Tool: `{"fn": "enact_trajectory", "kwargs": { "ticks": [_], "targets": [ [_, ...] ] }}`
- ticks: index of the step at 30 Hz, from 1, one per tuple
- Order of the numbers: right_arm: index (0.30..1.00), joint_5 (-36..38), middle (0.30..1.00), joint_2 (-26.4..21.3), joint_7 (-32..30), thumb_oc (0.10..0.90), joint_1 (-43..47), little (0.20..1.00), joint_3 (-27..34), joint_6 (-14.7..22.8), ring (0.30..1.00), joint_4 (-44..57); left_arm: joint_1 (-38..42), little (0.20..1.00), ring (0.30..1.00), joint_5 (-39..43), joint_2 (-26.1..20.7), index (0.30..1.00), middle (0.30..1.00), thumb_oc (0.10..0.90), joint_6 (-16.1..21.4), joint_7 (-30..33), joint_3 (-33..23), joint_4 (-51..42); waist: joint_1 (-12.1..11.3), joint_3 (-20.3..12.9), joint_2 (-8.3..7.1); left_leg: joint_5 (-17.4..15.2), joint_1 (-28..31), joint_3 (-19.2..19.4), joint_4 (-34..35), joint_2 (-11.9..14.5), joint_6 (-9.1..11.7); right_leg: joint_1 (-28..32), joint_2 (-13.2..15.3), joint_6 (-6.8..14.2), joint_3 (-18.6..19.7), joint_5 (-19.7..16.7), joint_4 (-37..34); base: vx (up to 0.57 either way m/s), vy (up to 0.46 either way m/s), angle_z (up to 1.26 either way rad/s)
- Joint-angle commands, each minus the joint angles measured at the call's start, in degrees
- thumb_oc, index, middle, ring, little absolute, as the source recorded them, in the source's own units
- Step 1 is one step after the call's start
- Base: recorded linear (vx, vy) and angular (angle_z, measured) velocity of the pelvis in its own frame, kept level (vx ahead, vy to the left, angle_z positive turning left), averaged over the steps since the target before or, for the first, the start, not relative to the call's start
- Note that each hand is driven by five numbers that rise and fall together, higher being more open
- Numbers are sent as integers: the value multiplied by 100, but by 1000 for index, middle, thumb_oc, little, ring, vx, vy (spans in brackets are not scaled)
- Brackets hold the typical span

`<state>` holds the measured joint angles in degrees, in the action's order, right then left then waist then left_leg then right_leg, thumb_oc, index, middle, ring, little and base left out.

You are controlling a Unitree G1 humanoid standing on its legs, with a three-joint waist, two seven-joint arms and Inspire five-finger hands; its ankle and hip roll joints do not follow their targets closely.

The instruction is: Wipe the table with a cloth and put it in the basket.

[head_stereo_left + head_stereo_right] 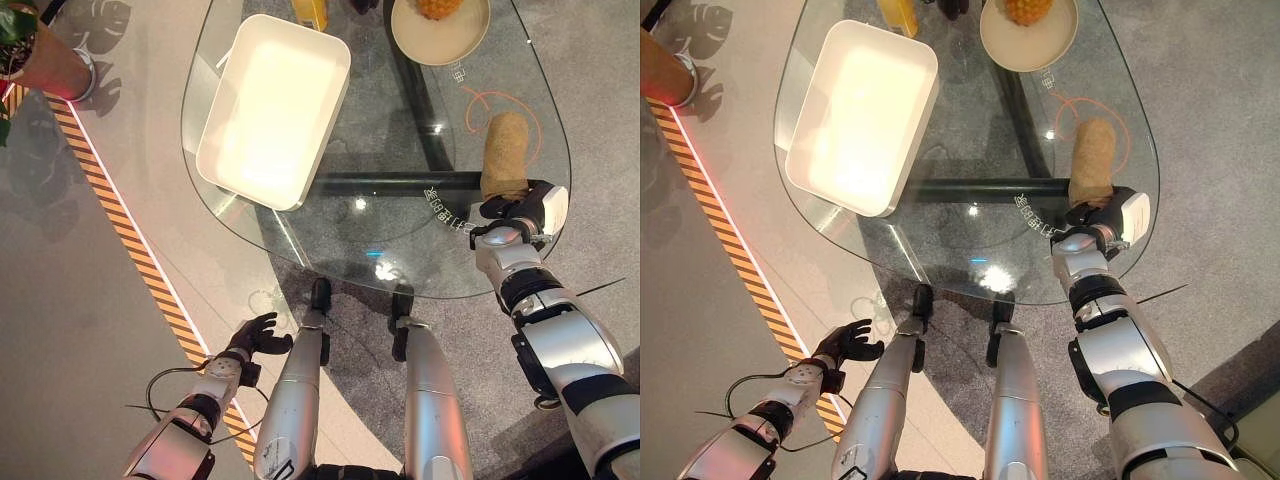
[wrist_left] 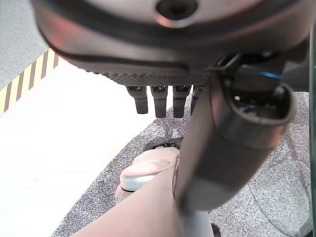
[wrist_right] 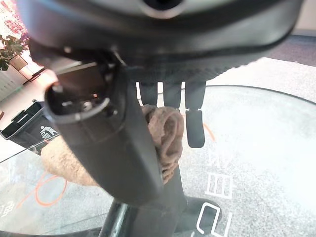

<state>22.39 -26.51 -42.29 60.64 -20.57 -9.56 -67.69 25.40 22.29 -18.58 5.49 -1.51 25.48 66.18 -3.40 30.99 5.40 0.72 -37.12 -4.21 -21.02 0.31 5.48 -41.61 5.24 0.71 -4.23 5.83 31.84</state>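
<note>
Tan cloth (image 1: pixel 505 153) lies rolled at right of frame on the glass tabletop (image 1: pixel 400 240). Right hand (image 1: pixel 520 210) pinches its near end, fingers curled round the bunched fabric. Soft, light, floppy (grip the bunch, not an edge). Left hand (image 1: pixel 255 337) hangs relaxed, lower left. White basket (image 1: pixel 272 110) upper left.
</note>
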Motion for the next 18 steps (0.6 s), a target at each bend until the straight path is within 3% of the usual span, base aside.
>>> {"fn": "enact_trajectory", "kwargs": {
  "ticks": [1, 18],
  "targets": [
    [300, -469, 300, -294, -17, 100, 367, 200, -269, 188, 300, 101, -136, 900, 900, 73, 97, 900, 900, 800, -53, 43, 116, 119, -56, -120, 129, -235, -79, 488, -271, -353, -462, 156, -224, -15, -241, -38, -216, 0, 0, 0],
    [300, -998, 300, -353, 154, 100, 459, 200, -619, 79, 300, 233, -145, 900, 900, 89, 55, 900, 900, 800, -67, 51, 160, 62, -89, -120, 119, -212, -103, 466, -224, -366, -476, 139, -218, -7, -287, -62, -263, 0, 0, 0]
  ]
}}
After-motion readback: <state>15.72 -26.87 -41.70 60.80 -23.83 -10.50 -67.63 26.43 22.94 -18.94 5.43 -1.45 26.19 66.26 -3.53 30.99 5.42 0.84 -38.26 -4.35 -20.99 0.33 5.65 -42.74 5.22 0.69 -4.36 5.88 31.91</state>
